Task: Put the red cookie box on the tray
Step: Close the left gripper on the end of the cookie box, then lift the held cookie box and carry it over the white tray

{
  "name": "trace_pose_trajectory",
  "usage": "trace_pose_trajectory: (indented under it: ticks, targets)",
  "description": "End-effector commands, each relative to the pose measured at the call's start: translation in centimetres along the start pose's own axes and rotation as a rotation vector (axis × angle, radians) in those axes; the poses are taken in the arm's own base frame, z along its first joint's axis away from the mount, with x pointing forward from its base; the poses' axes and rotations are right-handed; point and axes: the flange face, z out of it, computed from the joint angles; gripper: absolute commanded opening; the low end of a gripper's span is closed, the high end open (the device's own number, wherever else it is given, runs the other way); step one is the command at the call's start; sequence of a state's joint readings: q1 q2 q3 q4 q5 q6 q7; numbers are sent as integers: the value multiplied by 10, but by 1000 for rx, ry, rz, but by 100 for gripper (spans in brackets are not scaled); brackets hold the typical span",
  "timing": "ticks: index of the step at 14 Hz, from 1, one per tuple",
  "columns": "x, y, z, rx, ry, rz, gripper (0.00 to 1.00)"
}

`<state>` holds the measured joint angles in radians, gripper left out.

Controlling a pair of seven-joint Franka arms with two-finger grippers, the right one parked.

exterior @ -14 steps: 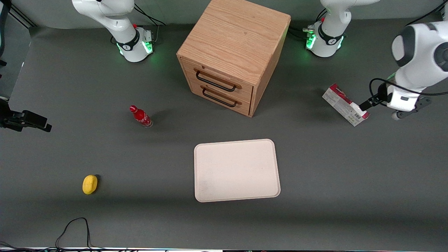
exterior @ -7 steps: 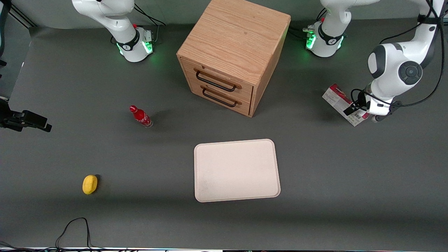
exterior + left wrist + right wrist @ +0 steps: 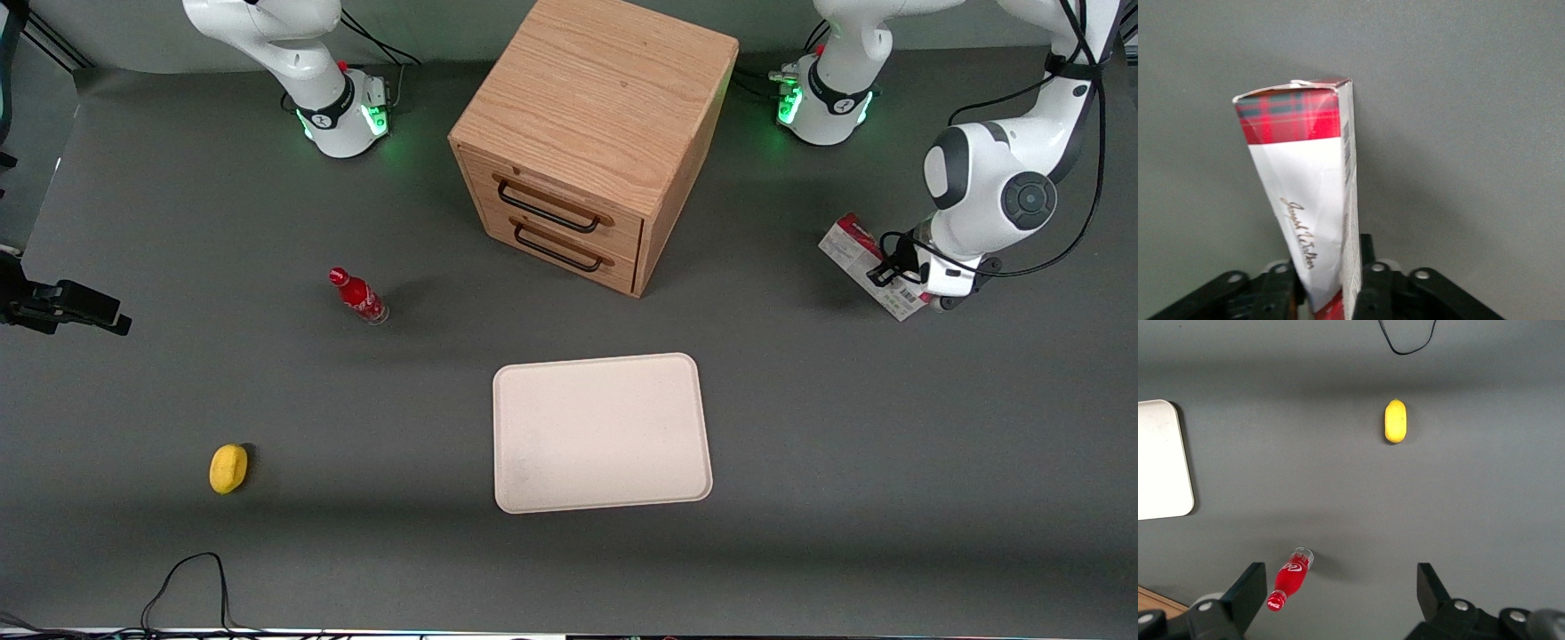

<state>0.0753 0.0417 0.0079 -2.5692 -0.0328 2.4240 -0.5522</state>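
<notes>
from my remote station i see the left arm's gripper (image 3: 900, 283) low over the table at the working arm's end, set on the red cookie box (image 3: 855, 252), which lies on the grey table (image 3: 267, 551) at a slant, one end nearer the front camera than the other. the wrist camera looks along the carton (image 3: 1308, 200): a tartan red end, a whitish face with script lettering, and the two black fingers (image 3: 1280, 290) pressed against its two long sides, so the jaws are narrowed onto the box with no gap showing. from the front i cannot tell whether the box is lifted or resting on the table. the tray (image 3: 601, 433) lies flat nearer the front camera than the wooden drawer cabinet (image 3: 594, 133) and well apart from the box, nothing on it. toward the parked arm's end, a small red bottle (image 3: 357, 295) stands upright, and a yellow object (image 3: 228, 468) lies nearer the front camera than the bottle. a black cable (image 3: 182, 582) loops at the table's near edge.
</notes>
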Motion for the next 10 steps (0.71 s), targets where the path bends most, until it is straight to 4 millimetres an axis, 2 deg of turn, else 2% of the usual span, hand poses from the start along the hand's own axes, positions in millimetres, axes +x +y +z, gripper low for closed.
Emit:
trace_pose_trajectory:
  ticks: [1, 3, 5, 7, 10]
  targets:
    - [-6, 1, 0, 10, -28, -11, 0]
    - [-3, 4, -8, 10, -27, 3, 0]
    - [10, 16, -36, 12, -21, 27, 0]
    - [26, 33, -82, -3, 1, 120, 0]
    - [49, 54, -162, -26, 39, 215, 0]
